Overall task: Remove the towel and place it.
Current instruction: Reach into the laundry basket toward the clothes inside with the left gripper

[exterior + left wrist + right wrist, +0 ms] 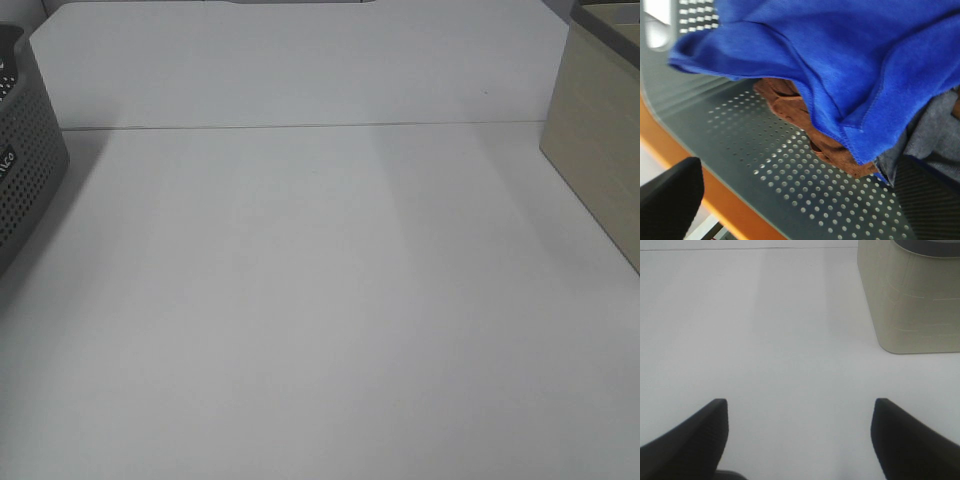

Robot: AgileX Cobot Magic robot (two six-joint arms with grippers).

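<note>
The royal-blue towel [840, 65] lies crumpled in a dark grey perforated basket [790, 170], shown only in the left wrist view. It lies over a brown cloth [790, 102] and a grey cloth [935, 135]. My left gripper [800, 210] is open and holds nothing; its black fingers [670, 200] stand wide apart beside the basket wall, short of the towel. My right gripper [800, 440] is open and empty above the bare white table [765, 340]. Neither gripper shows in the exterior high view.
The grey perforated basket [25, 170] stands at the table's left edge in the exterior high view. A beige box [595, 150] stands at the right edge, and it also shows in the right wrist view [910, 300]. An orange band [690, 165] runs beside the basket.
</note>
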